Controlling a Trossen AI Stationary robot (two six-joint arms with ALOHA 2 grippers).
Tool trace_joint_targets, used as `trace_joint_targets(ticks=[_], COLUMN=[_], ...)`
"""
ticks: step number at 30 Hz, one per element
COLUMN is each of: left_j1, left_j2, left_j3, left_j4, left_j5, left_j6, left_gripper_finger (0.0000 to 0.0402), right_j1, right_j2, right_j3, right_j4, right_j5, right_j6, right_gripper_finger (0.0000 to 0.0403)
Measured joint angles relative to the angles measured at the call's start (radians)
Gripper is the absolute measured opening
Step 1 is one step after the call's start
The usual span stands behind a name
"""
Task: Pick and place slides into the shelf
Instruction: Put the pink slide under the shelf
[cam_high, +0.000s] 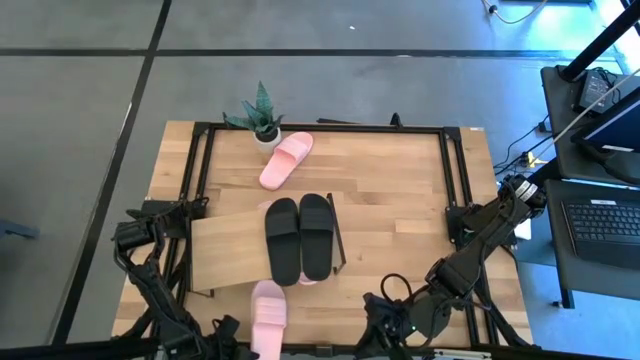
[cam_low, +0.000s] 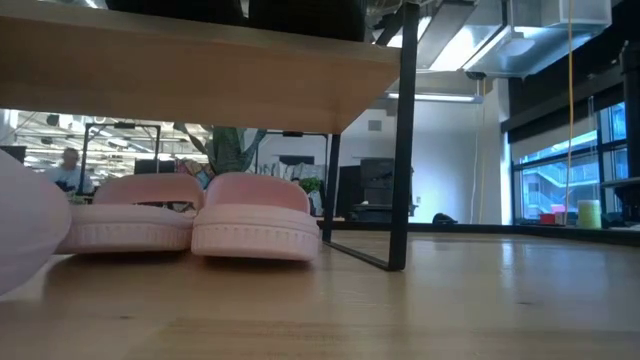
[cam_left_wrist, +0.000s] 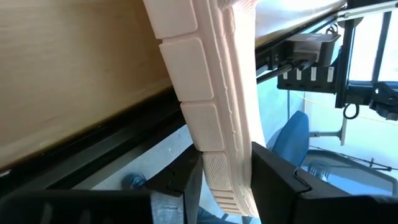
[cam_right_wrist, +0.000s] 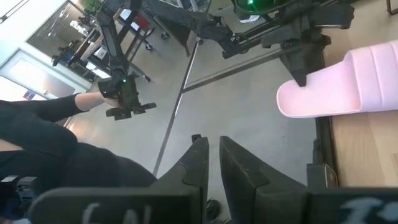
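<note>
The shelf (cam_high: 230, 250) stands mid-table with a pair of black slides (cam_high: 300, 238) on its top board. Two pink slides (cam_low: 130, 215) (cam_low: 255, 220) rest on their soles on the table under the board (cam_low: 200, 70). Another pink slide (cam_high: 285, 158) lies by the far edge. One more pink slide (cam_high: 268, 312) lies at the near edge, its end past the edge (cam_right_wrist: 311, 93). My left gripper (cam_left_wrist: 225, 165) is open, its fingers on either side of that end. My right gripper (cam_right_wrist: 211, 158) is shut on nothing, raised over the near right side. My left gripper has one finger (cam_left_wrist: 186, 177) beside the treaded sole (cam_left_wrist: 208, 124) of the pink slide's overhanging end and the other (cam_left_wrist: 273, 180) on the opposite face. They come from the near side. I cannot tell whether either finger touches the slide. The slide's far part rests on the table.
A small potted plant (cam_high: 262, 118) stands at the far edge beside the far pink slide. The shelf's black end frame (cam_low: 405, 150) stands on the table to the right of the slides beneath it. A person's dark sleeve (cam_right_wrist: 56, 112) shows beyond the table.
</note>
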Motion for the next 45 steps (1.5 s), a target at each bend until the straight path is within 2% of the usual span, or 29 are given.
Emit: trace_joint_targets(ticks=[13,22,25,33,45], left_j1=[0.009,0.01,0.011,0.011,-0.028], left_j2=[-0.001,-0.001,-0.001,-0.012,-0.118], left_j3=[0.0,0.0,0.0,0.0,0.0], left_j4=[-0.005,-0.007,-0.005,0.025,0.028], left_j5=[0.018,0.026,0.028,0.104,0.108], left_j6=[0.021,0.022,0.015,-0.007,0.027], left_gripper_finger=[0.0118,0.0201,0.0214,0.0218,0.0218], right_j1=[0.0,0.0,0.0,0.0,0.0], right_j2=[0.0,0.0,0.0,0.0,0.0], right_j3=[0.0,0.0,0.0,0.0,0.0], right_j4=[0.0,0.0,0.0,0.0,0.0], right_j5=[-0.001,-0.001,-0.001,0.0,0.0], right_j6=[-0.022,-0.026,-0.026,-0.025,-0.073], right_gripper_finger=[0.0042,0.0042,0.0042,0.0042,0.0042])
